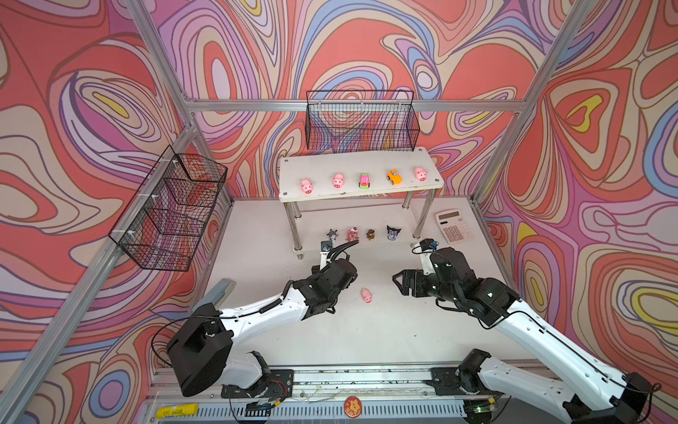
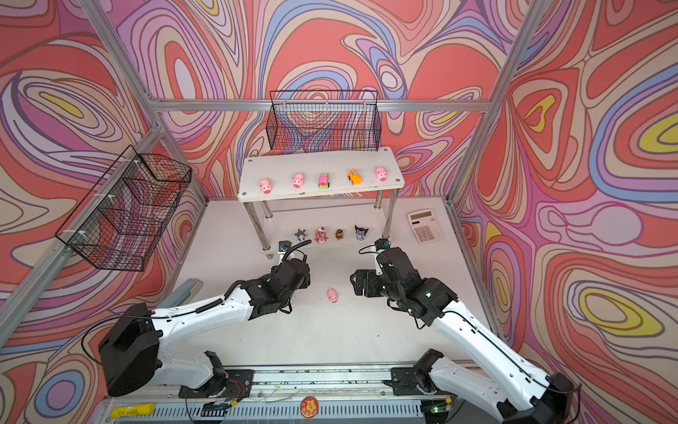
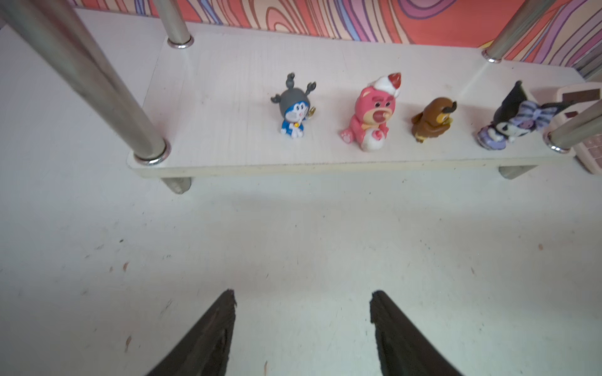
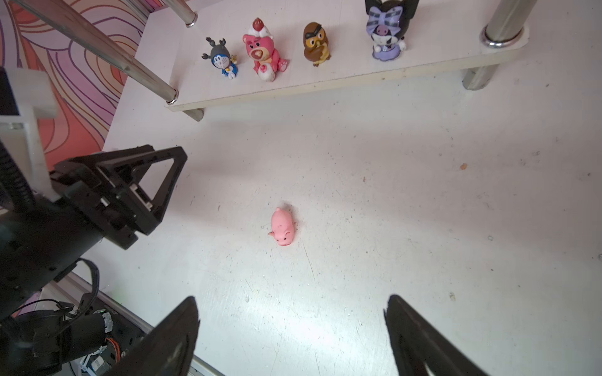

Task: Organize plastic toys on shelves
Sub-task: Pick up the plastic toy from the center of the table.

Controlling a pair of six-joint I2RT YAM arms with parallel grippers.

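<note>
Counter (image 1: 367, 341): white; carries the shelves and one loose pig.
Shelves (image 1: 330, 161): two tiers, both already stocked in rows.
Right hand (image 4: 291, 299): spread wide, empty, hovering near the pig.
Left hand (image 3: 302, 293): partly open, empty, facing the lower tier.
Pig (image 4: 282, 228): on the counter between the hands, well apart from the shelves.
Pig handling: probably light, rigid, smooth and rounded, so it may squirt out. Pinch across the flanks, mid-body.
Pig axis: tail toward the shelves, snout toward the robot's base.

No text can be read anywhere. The yellow tag (image 1: 177, 411) at the near left edge carries dark print, too blurred. The keys on the calculator (image 1: 454, 225), far right, are too small.
</note>
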